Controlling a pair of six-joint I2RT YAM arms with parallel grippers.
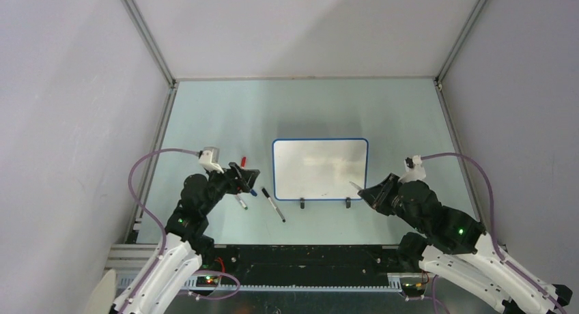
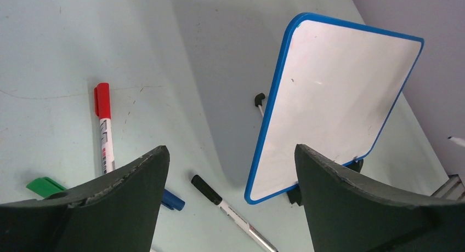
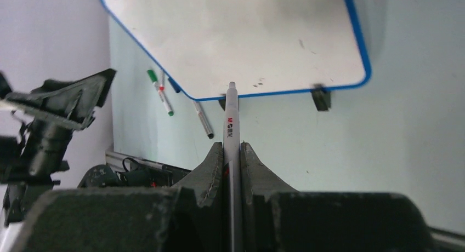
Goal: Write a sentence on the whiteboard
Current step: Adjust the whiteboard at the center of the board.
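Board (image 1: 321, 170) lies mid-table in your top view, blue rim all round, with its two black feet (image 1: 302, 203) on the 6 o'clock edge, toward the arm bases. Its face is glossy white with a few faint specks.

Your left gripper (image 2: 230, 149) hangs at the board's 9 o'clock, near it but apart. Its fingers stand spread wide and there is nothing between them. In its wrist view you look down on loose markers on the table (image 2: 55, 55):
- a red marker (image 2: 103, 120) at 10 o'clock
- a green cap (image 2: 44, 186) just beside the left finger, at 8 o'clock
- a blue cap (image 2: 173, 200) peeking out past the same finger
- a black marker (image 2: 219, 200) at 6 o'clock, between the two fingers

The board fills that view from 1 to 4 o'clock.

Your right gripper (image 3: 231, 148) sits at the board's 4 o'clock, by its near right corner. Its jaws are pressed tight on a grey pen (image 3: 231, 115), which sticks straight out ahead toward 12 o'clock in the wrist view. There the pen's tip meets the blue rim on the edge that carries the feet. You cannot tell whether it touches the board or hovers over it.
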